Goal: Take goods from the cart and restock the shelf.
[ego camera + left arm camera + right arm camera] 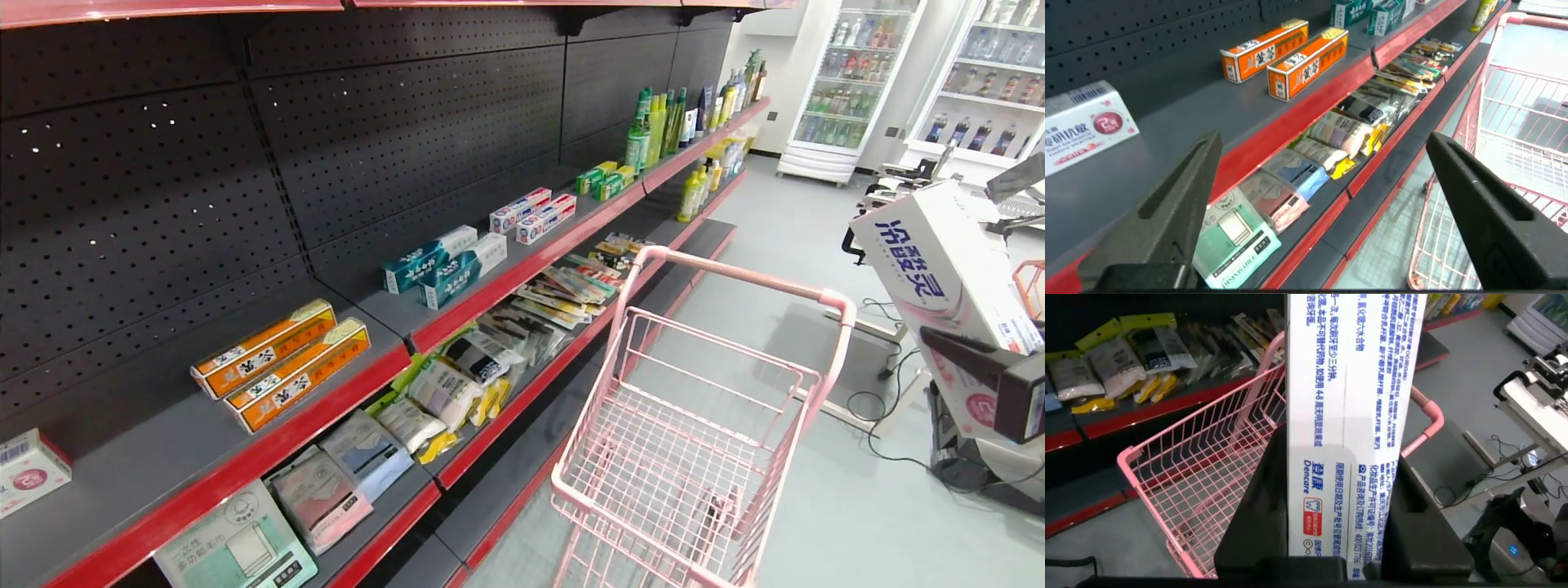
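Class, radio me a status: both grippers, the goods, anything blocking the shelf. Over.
Left gripper open, empty, facing the shelf. Right gripper shut on white toothpaste box. Pink cart stands between box and shelf.

Upper shelf tier [245, 469], left side, near to far: one white-and-pink box [28, 472], two orange boxes [282, 363], teal boxes [445, 265], red-and-white boxes [532, 214], green boxes [604, 180], green bottles [653, 126]. Lower tier [384, 531]: overlapping flat packets [441, 392].
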